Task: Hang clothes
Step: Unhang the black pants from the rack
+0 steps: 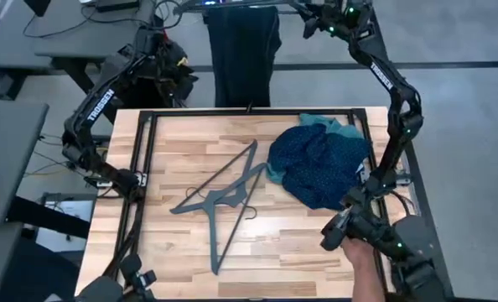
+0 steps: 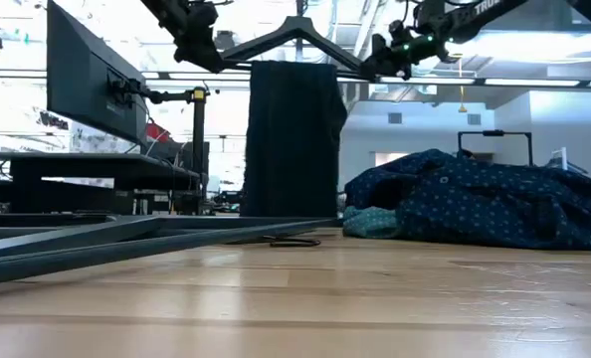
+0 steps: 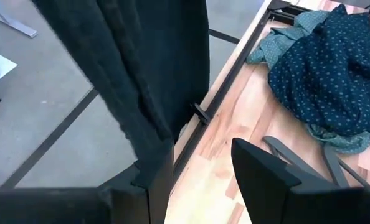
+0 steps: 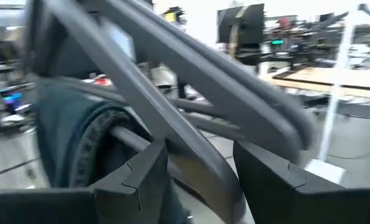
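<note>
The dark charcoal jeans [image 2: 294, 139] are draped over the bar of a grey hanger [image 2: 295, 35], high beyond the table's far edge. The hanger's hook runs out of the low view's top. My left gripper [image 3: 202, 180] is open beside the jeans [image 3: 141, 74], at the hanger's left end [image 2: 226, 52]. My right gripper [image 4: 200, 177] is open at the hanger's right end, one finger on each side of its sloping arm [image 4: 191, 106]. The navy dotted shirt [image 1: 320, 164] lies crumpled on the table's right half, on top of the teal shirt [image 1: 316, 122]. My left gripper has only table showing between its fingers. The jeans' hanging edge [image 3: 151, 140] runs right by one finger; whether they touch, I cannot tell. My right gripper has the hanger's sloping arm [image 4: 207, 165] passing between its fingers; whether either finger touches it, I cannot tell.
Two more grey hangers [image 1: 224, 197] lie crossed at the table's middle. A black metal frame [image 1: 148, 117] runs round the tabletop. A person's hand [image 1: 362, 256] reaches in at the near right corner, by the right arm's base. Bare wood shows at the near left.
</note>
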`<state>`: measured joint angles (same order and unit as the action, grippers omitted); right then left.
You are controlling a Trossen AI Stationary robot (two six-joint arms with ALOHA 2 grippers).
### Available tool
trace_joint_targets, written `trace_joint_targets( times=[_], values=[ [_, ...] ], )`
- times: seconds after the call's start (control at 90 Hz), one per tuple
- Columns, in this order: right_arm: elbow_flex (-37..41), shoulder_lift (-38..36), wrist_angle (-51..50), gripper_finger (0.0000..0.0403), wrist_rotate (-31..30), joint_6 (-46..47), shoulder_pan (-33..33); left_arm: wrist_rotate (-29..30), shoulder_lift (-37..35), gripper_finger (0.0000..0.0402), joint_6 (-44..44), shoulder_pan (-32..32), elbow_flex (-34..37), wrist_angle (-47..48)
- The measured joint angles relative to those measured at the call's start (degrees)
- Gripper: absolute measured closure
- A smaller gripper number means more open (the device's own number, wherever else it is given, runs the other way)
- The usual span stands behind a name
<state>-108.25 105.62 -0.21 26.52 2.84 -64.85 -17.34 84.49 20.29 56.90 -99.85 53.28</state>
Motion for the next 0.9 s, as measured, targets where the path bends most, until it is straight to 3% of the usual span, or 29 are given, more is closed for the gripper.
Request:
trace_joint_targets(
  times=[0.256, 0.489, 0.678, 0.9],
  values=[
    [0.0, 0.0, 0.02, 0.0232, 8.31, 0.06, 1.46, 0.0, -0.02, 0.0256, 0.51, 0.0, 0.0, -0.31],
    [0.0, 0.0, -1.81, 0.0242, 9.75, -2.3, 3.5, 0.0, -0.01, 0.0256, 0.23, 0.0, 0.0, -0.29],
    [0.0, 0.08, -1.15, 0.031, 9.61, -3.08, 4.22, -0.02, 0.0, 0.0256, -0.05, -0.02, 0.0, 0.07],
    [0.11, -1.15, -1.63, 0.031, 9.37, -2.89, 4.25, -0.03, -0.02, 0.0256, -1.05, -0.02, -0.02, 0.09]
  ],
)
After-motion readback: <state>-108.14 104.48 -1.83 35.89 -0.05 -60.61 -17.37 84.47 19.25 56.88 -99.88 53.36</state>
